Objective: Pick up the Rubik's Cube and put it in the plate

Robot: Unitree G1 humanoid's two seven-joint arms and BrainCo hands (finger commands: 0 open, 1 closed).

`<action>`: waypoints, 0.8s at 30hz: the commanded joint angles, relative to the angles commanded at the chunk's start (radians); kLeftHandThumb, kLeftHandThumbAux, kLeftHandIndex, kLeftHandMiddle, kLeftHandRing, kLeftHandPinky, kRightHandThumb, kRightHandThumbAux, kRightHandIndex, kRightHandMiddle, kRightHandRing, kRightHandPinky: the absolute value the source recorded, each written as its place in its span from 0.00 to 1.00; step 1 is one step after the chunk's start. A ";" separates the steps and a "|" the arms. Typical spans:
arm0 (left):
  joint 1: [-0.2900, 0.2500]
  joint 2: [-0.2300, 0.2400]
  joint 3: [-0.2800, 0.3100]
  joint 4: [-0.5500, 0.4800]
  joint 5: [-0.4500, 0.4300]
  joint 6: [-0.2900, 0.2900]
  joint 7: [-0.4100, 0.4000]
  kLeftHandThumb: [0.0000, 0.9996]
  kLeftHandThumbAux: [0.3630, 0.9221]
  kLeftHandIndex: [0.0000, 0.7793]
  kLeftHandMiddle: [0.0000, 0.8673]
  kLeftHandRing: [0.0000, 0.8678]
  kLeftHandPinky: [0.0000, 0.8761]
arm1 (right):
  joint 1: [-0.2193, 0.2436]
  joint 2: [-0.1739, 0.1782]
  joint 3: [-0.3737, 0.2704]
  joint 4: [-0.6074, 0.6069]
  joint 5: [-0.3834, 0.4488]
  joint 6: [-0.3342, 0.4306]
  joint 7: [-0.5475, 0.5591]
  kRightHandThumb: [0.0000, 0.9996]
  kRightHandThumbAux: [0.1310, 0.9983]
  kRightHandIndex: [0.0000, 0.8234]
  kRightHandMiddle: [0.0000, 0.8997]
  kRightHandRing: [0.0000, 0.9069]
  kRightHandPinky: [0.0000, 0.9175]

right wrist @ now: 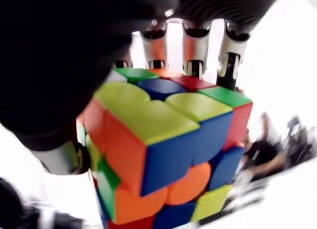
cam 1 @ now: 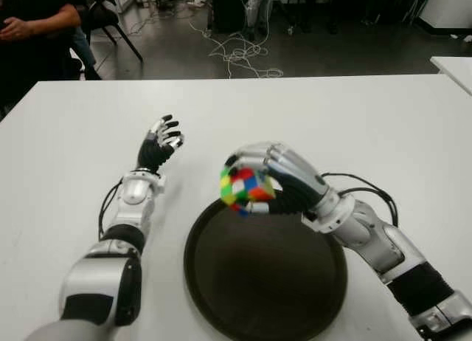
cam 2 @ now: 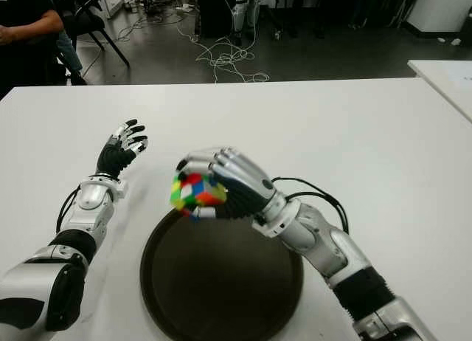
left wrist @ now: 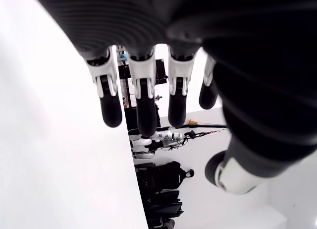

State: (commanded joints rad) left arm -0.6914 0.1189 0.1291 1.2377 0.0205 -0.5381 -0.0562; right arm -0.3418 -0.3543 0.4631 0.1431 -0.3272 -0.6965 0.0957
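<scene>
We see the right hand [cam 1: 276, 180] wrapped around the Rubik's Cube [cam 1: 245, 187], fingers [right wrist: 194, 53] curled over its top and far side and the thumb pressed against the near side, so the cube is held clear of the white table [cam 1: 369, 127]. The cube hangs over the far-left rim of the round dark plate [cam 1: 265, 278], just above its edge. In the right wrist view we make out the cube's scrambled faces of orange, blue, yellow-green, red and green tiles filling most of the picture.

The left hand [cam 1: 161, 143] shows to the left of the plate and well apart from it, farther out over the table, its fingers [left wrist: 110, 102] relaxed and loosely spread, holding nothing.

Beyond the table's far edge we see a dark floor with a tangle of white cables [cam 1: 240, 53], and a seated person [cam 1: 33, 31] at the far left corner beside a black chair [cam 1: 107, 16].
</scene>
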 joint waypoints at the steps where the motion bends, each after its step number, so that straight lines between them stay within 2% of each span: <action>1: 0.000 0.000 -0.001 0.000 0.001 0.000 0.001 0.20 0.62 0.14 0.21 0.22 0.22 | 0.000 0.005 0.001 0.006 0.020 0.002 0.024 0.84 0.64 0.47 0.64 0.75 0.78; 5: -0.001 0.001 -0.003 0.000 0.004 0.001 0.006 0.20 0.62 0.14 0.21 0.22 0.20 | 0.000 0.033 0.003 0.048 0.063 0.006 0.090 0.84 0.64 0.47 0.64 0.75 0.76; 9: 0.000 0.001 -0.005 -0.001 0.006 -0.002 0.008 0.19 0.62 0.14 0.21 0.21 0.19 | 0.003 0.047 -0.003 0.067 0.074 0.027 0.141 0.83 0.64 0.47 0.63 0.74 0.73; 15: 0.003 0.003 -0.010 -0.002 0.010 -0.011 0.003 0.19 0.63 0.13 0.21 0.21 0.19 | -0.012 0.027 -0.007 0.042 -0.022 0.119 0.204 0.83 0.65 0.45 0.57 0.60 0.60; 24: 0.004 0.003 -0.010 -0.001 0.008 -0.009 0.002 0.19 0.64 0.14 0.21 0.21 0.19 | -0.014 0.014 -0.009 0.010 -0.170 0.183 0.193 0.82 0.65 0.46 0.54 0.52 0.48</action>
State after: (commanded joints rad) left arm -0.6873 0.1221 0.1190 1.2371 0.0283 -0.5473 -0.0546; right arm -0.3557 -0.3400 0.4542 0.1530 -0.4973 -0.5140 0.2888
